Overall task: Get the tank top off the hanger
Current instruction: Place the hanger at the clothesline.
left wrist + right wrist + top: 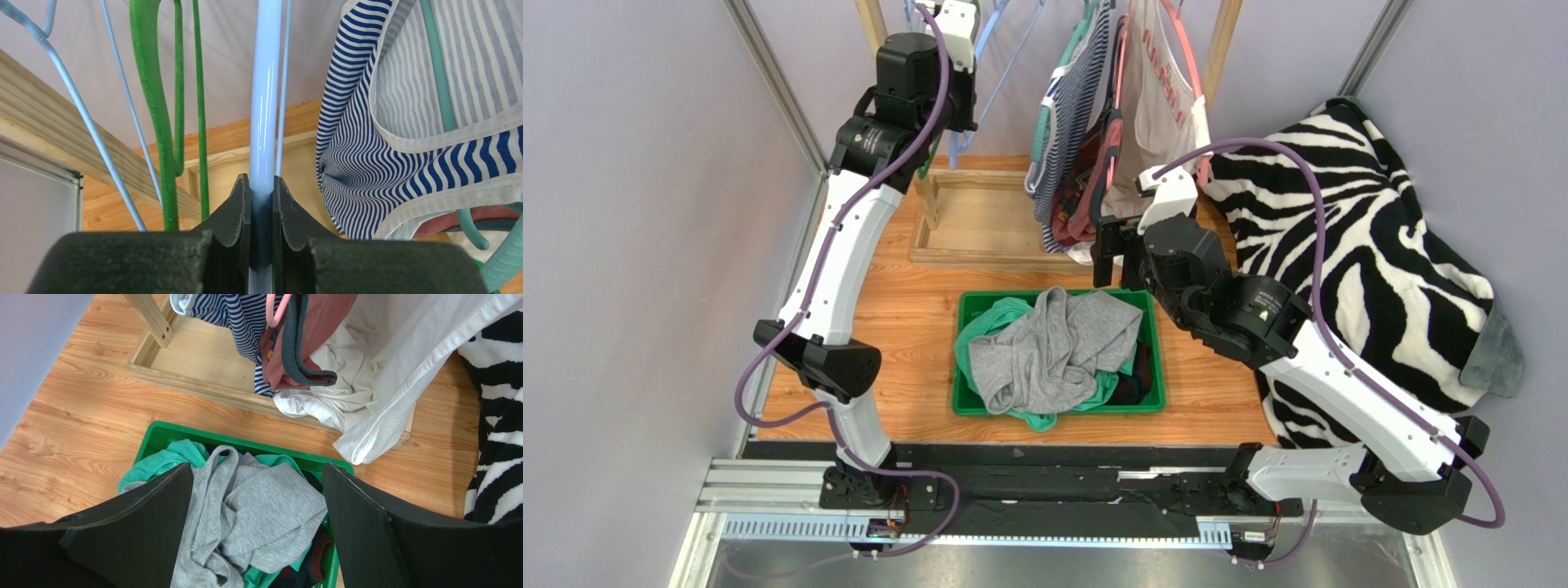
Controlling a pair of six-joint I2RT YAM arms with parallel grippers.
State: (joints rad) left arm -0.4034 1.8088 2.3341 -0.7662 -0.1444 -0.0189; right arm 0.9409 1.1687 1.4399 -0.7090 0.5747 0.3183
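The left gripper (262, 184) is clenching the pale blue hanger (265, 92) at eleven o'clock. The right gripper (256, 471) is gaping empty over the grey tank top (270, 514) in the green bin (153, 435); it should be rising straight, snagging nothing.

Overhead view's top edge chops off the tops of the hanging clothes (1081, 135), and the grey tank top (1051, 355) hides much of the green bin's (1157, 368) pile.

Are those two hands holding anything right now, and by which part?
The left hand pinches a pale blue hanger by one thin bar of its frame. The right hand is open and empty, above the grey top in the green bin.
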